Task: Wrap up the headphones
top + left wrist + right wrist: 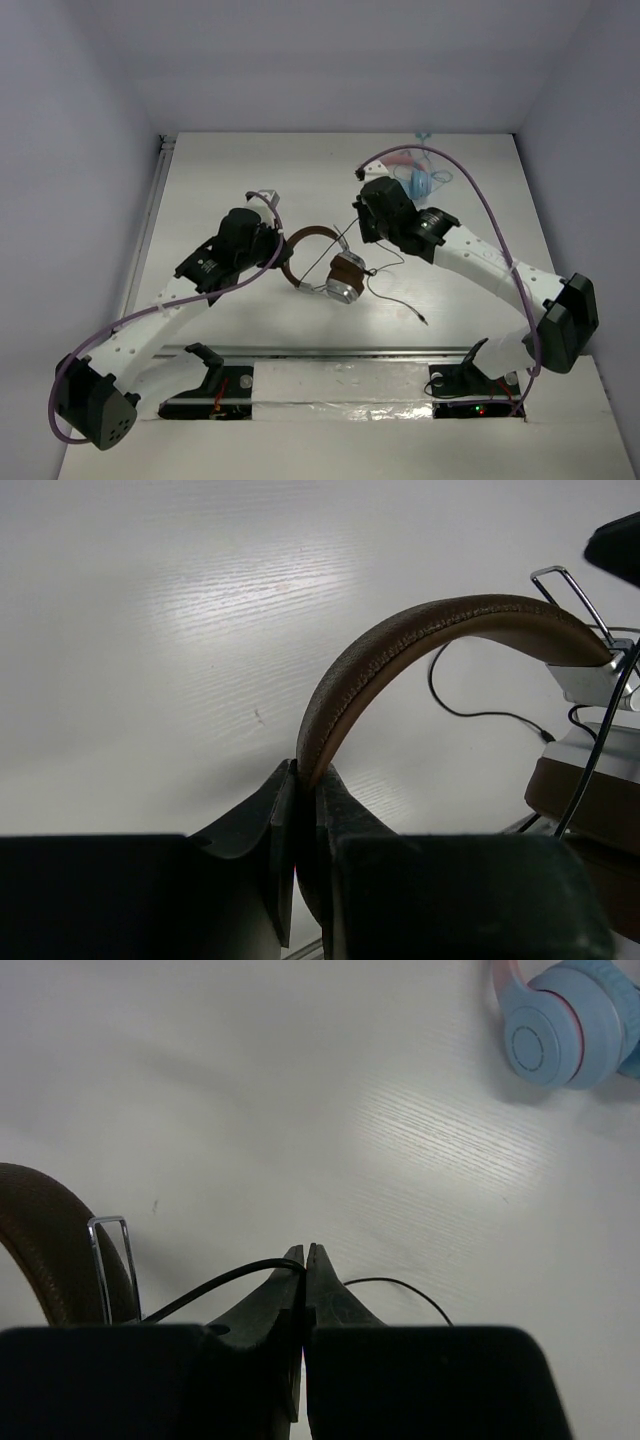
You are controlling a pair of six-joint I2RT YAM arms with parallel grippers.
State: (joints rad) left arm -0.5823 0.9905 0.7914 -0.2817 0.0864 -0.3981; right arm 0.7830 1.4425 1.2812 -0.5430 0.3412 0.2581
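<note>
A white tabletop [250, 180] with a faint wood grain lies inside a plain enclosure. A pale grey back wall [340, 60], left wall [60, 200] and right wall [600, 150] rise from its edges. Light from above leaves a soft bright patch [250, 590] on the surface. A metal rail [350, 351] runs along the near edge.

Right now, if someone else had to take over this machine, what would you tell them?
Left pincer: shut on the brown headband of the headphones.
Right pincer: shut on the thin dark cable.
The headphones sit mid-table, with the rest of the cable trailing loose to the near right.
Done: both grips are made.
Left: wind the cable around the headphones; no turns are visible yet.
</note>
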